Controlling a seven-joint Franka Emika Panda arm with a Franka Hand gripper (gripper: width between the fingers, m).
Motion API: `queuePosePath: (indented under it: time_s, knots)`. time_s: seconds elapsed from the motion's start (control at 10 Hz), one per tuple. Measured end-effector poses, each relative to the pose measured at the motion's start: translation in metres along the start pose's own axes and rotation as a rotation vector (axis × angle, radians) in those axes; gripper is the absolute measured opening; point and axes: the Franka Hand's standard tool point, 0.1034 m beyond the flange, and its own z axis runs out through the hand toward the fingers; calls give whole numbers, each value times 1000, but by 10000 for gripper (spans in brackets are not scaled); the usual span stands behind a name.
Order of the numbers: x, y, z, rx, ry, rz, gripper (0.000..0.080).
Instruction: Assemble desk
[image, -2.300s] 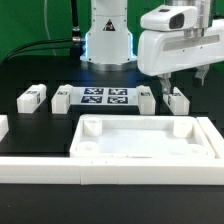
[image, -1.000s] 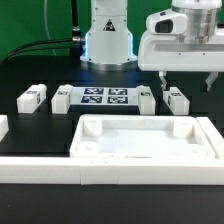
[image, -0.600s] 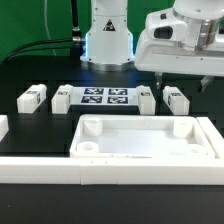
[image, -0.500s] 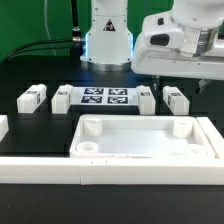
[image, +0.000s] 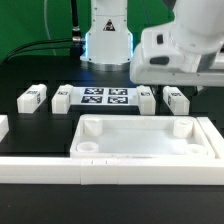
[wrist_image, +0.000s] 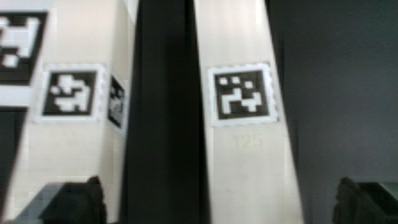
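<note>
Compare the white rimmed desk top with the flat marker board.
The white plastic tray-like desk top has a raised rim and corner sockets; the white marker board is flat. The desk top is plain; the marker board bears black tags. The desk top looks larger. Both are white rectangles.

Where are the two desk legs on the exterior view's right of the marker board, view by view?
Exterior view: inner leg beside the marker board, outer leg further to that view's right.
Wrist view: apparently the same pair, one post and another post side by side, tags showing; which is which I cannot tell.
Shared landmark: the black strip of table between them.
</note>
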Motion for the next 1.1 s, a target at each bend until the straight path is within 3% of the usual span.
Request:
queuePosePath:
  time_s: [0.1, 0.5, 0.7, 0.9, 1.0, 1.1]
  knots:
    - [7, 0, -2, 32, -39, -18, 649]
    - [9, 1, 0, 29, -41, -10, 649]
    - [2, -9, 5, -4, -90, 32, 649]
    - [3, -11, 2, -4, -103, 29, 649]
    - [-4, -9, 5, -6, -209, 29, 649]
    - [0, -8, 8, -4, -276, 29, 649]
